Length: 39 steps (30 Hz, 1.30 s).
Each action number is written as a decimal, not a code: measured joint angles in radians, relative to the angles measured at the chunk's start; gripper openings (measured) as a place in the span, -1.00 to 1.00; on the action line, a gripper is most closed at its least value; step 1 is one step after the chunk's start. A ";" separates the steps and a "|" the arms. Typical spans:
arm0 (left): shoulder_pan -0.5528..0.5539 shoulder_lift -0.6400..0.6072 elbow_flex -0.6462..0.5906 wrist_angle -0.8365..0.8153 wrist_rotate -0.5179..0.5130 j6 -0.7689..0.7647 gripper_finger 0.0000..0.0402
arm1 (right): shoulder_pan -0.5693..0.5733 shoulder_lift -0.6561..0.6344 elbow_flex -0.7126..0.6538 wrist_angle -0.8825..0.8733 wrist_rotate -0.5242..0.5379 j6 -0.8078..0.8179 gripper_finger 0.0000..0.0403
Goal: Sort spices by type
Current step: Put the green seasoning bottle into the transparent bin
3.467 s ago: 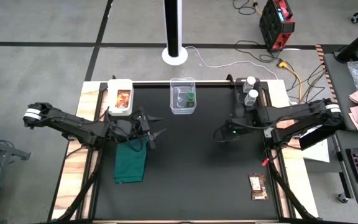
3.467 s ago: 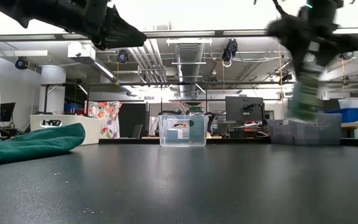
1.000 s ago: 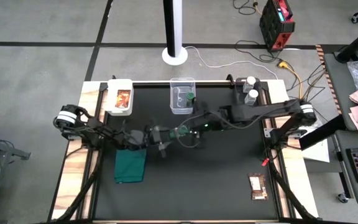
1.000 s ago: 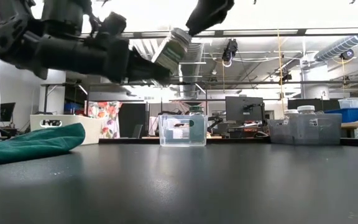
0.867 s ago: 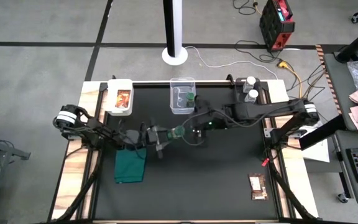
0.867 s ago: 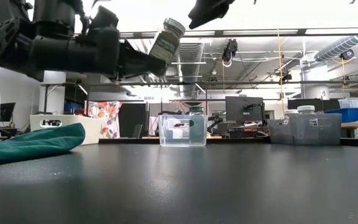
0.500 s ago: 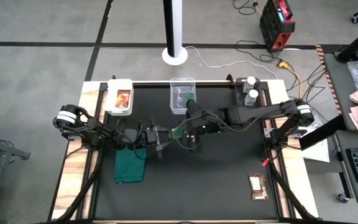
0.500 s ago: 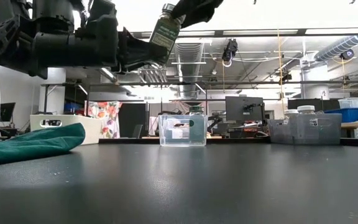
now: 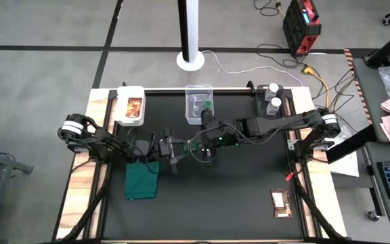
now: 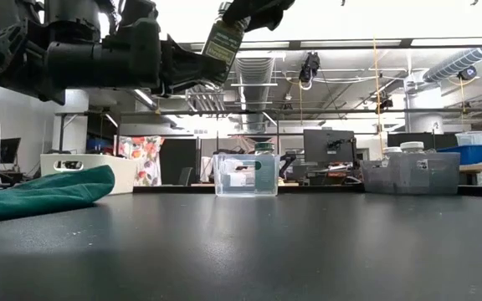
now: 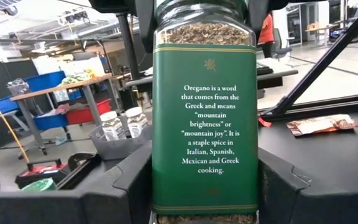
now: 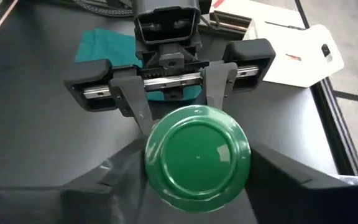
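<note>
Right wrist view, frame centre: the oregano jar [image 12: 197, 155] was held in both grippers, left [image 12: 169, 102] and right [image 12: 197, 205]; release should be delayed until one grip is firm.

A lab or workshop is showing here: exposed ceiling ducts [image 10: 258, 79], monitors [image 10: 329, 144] on benches, and storage bins [image 11: 42, 84] are filling the room.

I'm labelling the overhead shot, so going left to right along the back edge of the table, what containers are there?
White tray with an orange-brown packet, then clear plastic box with a green-lidded jar, then dark bin with two white-lidded jars.
</note>
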 joint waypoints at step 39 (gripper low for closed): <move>0.002 -0.378 -0.053 -0.178 -0.525 0.424 0.74 | -0.588 0.414 0.557 -0.345 -0.184 -0.273 -0.03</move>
